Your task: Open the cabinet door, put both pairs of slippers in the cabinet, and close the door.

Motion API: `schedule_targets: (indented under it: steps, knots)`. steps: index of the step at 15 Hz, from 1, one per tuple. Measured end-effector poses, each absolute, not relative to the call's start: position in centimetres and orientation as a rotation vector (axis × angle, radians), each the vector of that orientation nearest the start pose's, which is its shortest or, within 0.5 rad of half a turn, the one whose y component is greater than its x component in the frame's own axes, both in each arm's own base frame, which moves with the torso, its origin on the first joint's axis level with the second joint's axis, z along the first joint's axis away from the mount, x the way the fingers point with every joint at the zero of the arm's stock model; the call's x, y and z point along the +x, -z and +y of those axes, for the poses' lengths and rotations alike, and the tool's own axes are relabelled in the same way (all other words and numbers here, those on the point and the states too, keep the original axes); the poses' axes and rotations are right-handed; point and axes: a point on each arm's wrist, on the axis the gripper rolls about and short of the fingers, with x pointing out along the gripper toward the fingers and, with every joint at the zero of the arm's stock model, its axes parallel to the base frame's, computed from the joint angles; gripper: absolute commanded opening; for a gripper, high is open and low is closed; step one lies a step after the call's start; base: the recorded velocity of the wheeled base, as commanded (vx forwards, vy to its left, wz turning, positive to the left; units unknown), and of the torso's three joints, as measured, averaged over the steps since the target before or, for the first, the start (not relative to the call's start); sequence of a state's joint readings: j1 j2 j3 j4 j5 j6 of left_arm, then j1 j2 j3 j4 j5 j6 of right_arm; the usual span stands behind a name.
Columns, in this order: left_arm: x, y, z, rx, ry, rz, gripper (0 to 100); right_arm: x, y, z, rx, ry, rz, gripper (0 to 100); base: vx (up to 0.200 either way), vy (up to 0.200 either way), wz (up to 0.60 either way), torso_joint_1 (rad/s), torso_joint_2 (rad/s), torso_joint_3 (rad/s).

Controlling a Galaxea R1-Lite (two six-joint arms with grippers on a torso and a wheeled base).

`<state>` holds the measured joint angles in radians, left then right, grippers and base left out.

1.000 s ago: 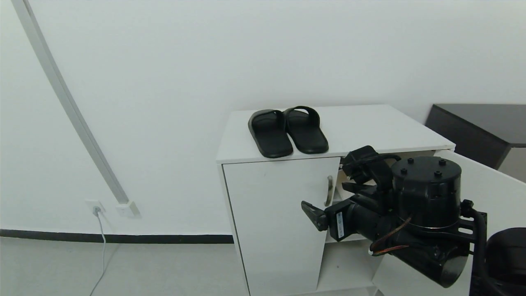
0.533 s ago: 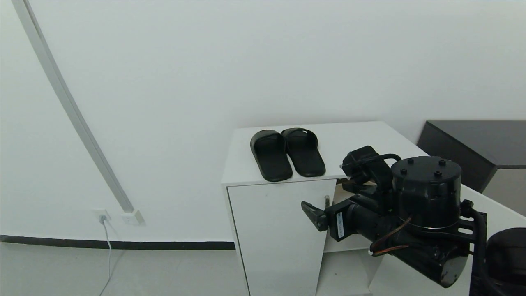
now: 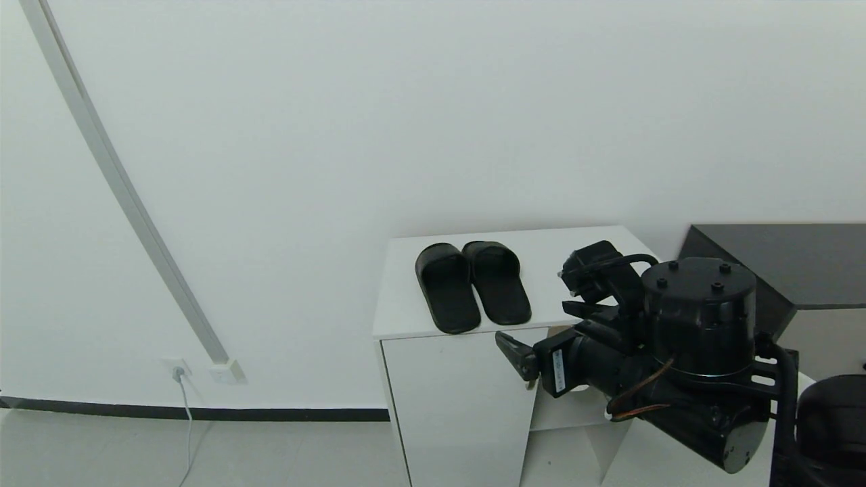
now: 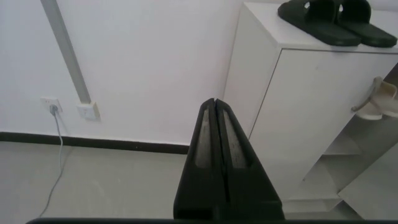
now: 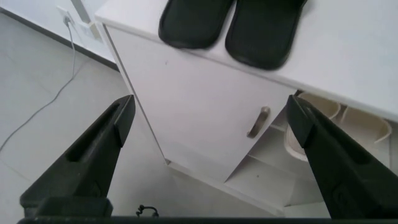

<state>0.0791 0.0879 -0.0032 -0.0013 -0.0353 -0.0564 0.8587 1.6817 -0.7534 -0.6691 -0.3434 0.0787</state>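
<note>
Black slippers (image 3: 472,285) lie atop the open cabinet (image 3: 460,406), unstowed; beige pair (image 4: 387,106) seems inside. Left pincer (image 4: 216,134) closed, right pincer (image 5: 209,104) spread, empty.

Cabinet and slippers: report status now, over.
Left pincer shut, empty; right pincer open, empty. Black slippers on the cabinet top, untouched; pale pair inside. Left door shut, right side open. Nothing seen in the way.

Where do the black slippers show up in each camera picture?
Head view: black slippers mid-picture, on the cabinet top.
Left wrist view: black slippers on that top, above the door.
Right wrist view: black slippers at the top's front edge.
Shared landmark: closed white door beneath them.
</note>
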Motion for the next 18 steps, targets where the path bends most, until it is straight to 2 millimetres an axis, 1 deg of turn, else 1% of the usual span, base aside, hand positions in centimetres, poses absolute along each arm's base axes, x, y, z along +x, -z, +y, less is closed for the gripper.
schedule_targets:
  steps: [6, 8, 10, 12, 14, 16, 18]
  knots:
    - [-1.6, -7.8, -0.2, -0.059, -0.046, 0.082, 0, 20.3, -18.0, 22.2, -0.061, -0.500, 0.201, 100, 0.000, 0.000, 0.00, 0.019, -0.04, -0.021]
    - [-1.6, -7.8, -0.2, -0.057, -0.045, 0.082, 0, 20.8, -18.7, 22.8, -0.060, -0.495, 0.222, 100, 0.000, 0.000, 0.00, 0.000, 0.00, 0.000]
    - [-1.6, -7.8, -0.2, -0.057, -0.045, 0.083, 0, 21.4, -19.8, 23.5, -0.046, -0.473, 0.286, 100, 0.000, 0.000, 0.00, 0.000, 0.00, 0.000]
    - [-1.6, -7.8, -0.2, -0.057, -0.046, 0.082, 0, 21.7, -22.0, 24.6, -0.001, -0.426, 0.330, 100, 0.000, 0.000, 0.00, 0.000, 0.00, 0.000]
    - [-1.6, -7.8, -0.2, -0.056, -0.045, 0.083, 0, 22.3, -23.9, 25.7, 0.037, -0.322, 0.294, 100, 0.000, 0.000, 0.00, 0.000, 0.00, 0.000]
    - [-1.6, -7.8, -0.2, -0.056, -0.046, 0.083, 0, 23.0, -23.7, 26.7, 0.041, -0.269, 0.286, 100, 0.000, 0.000, 0.00, 0.000, 0.00, 0.000]
    - [-1.6, -7.8, -0.2, -0.057, -0.046, 0.082, 0, 23.3, -22.8, 27.3, 0.030, -0.264, 0.300, 100, 0.000, 0.000, 0.00, 0.000, 0.00, 0.000]
